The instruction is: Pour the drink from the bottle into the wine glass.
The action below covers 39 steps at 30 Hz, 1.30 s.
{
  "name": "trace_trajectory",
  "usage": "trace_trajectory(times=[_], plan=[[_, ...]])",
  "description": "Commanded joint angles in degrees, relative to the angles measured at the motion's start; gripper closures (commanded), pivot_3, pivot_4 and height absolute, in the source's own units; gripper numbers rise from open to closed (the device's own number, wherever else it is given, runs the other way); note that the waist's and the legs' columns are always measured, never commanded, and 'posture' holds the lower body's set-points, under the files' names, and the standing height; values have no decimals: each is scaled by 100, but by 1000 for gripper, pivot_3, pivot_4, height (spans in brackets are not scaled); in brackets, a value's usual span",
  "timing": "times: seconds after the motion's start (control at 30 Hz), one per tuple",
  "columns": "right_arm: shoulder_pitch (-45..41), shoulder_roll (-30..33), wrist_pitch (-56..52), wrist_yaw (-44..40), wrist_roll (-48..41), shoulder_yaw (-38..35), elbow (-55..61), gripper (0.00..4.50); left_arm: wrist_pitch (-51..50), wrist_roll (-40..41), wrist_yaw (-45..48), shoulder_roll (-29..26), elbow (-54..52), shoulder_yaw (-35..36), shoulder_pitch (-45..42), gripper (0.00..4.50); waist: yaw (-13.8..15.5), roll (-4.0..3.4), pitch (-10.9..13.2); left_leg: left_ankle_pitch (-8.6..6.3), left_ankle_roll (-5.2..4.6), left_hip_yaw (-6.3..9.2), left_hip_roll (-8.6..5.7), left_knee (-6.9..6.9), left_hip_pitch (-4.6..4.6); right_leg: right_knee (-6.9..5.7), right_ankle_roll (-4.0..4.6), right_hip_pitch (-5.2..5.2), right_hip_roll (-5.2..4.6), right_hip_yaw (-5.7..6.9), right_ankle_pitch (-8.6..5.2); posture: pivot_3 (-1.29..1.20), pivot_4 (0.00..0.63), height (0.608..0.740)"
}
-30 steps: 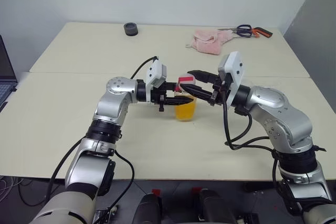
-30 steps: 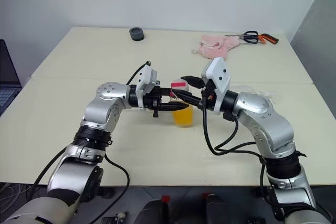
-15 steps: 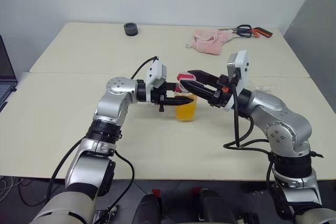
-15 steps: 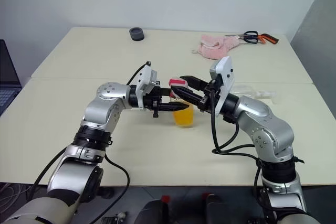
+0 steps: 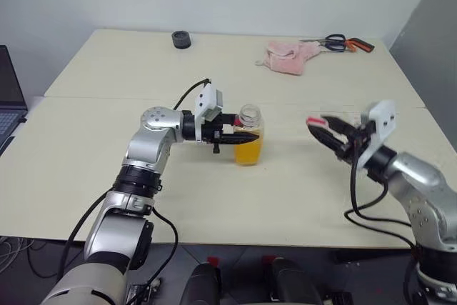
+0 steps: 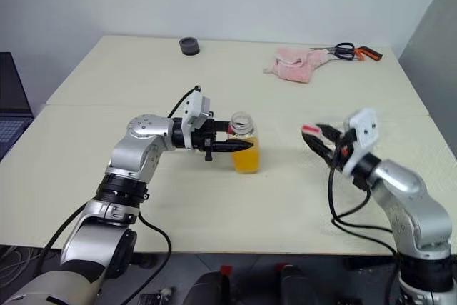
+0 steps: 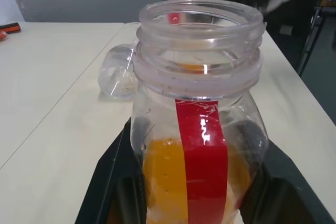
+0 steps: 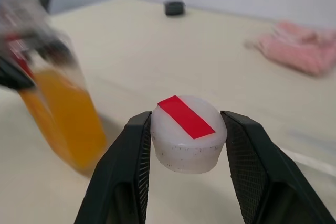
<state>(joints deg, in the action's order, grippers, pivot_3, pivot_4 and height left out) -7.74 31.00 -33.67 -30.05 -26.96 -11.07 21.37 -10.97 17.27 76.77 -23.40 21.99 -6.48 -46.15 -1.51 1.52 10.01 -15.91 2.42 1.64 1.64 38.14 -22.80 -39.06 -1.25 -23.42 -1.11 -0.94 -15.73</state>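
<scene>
Left end effector (image 5: 239,136) is clamped on the bottle (image 5: 249,136), which stands upright mid-surface (image 5: 107,155) with its mouth open and orange drink (image 5: 248,153) filling roughly the lower half. Right end effector (image 8: 184,135) sits well off at the bottle's 3 o'clock, pinching the white cap (image 8: 188,131) with the red strip. Wine glass (image 7: 118,72) lies on its side beyond the bottle in the left wrist view.
</scene>
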Motion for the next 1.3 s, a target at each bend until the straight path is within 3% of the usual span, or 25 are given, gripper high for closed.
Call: trace_trajectory(times=[0.03,0.23,0.5,0.53,0.67,0.8,1.1,1.3], plan=[[329,2,771,84,630,64,-555,2759,44,145,-26,-23,-228,131,-107,2811,-15,0,0,0,0,-2,0,1,2,-1,0,1,0,-1,0,0,150,740],[506,-183,1706,117,1276,309,-1627,2759,25,154,-83,-26,-252,148,-120,2811,-41,-1,0,0,0,-7,4,-2,11,-5,0,1,8,-9,0,0,150,740],[610,-1,1723,-263,1083,129,-1582,149,3,175,-276,-134,-301,248,-85,2811,-18,-1,0,0,0,-4,3,2,11,-2,-1,9,4,-5,0,0,150,740],[662,115,1637,-374,1000,68,-1426,0,28,162,-356,-157,-279,292,-71,2811,-18,-1,0,0,0,-4,2,2,11,-2,-1,9,4,-5,0,0,150,740],[663,509,1076,-707,536,-29,-552,0,172,32,-866,-294,-63,536,-58,2811,-36,-3,1,0,0,-5,3,2,11,-2,-1,8,4,-7,0,0,150,740],[171,669,183,-966,-120,372,400,0,292,-151,-1570,-480,257,835,-50,2811,-59,-3,1,0,-1,2,6,1,22,-7,-1,10,10,-8,0,0,150,740],[-2055,-431,-333,-695,383,2219,-70,0,77,-256,-3177,-933,533,1676,334,2812,-16,0,1,1,0,17,4,8,6,-1,0,8,4,8,0,0,150,740],[-2793,-1090,-227,-576,862,2763,-793,0,68,-458,-4245,-1037,1017,1985,368,2812,23,4,-2,2,1,23,-2,13,-6,1,0,4,-8,20,1,0,150,740]])
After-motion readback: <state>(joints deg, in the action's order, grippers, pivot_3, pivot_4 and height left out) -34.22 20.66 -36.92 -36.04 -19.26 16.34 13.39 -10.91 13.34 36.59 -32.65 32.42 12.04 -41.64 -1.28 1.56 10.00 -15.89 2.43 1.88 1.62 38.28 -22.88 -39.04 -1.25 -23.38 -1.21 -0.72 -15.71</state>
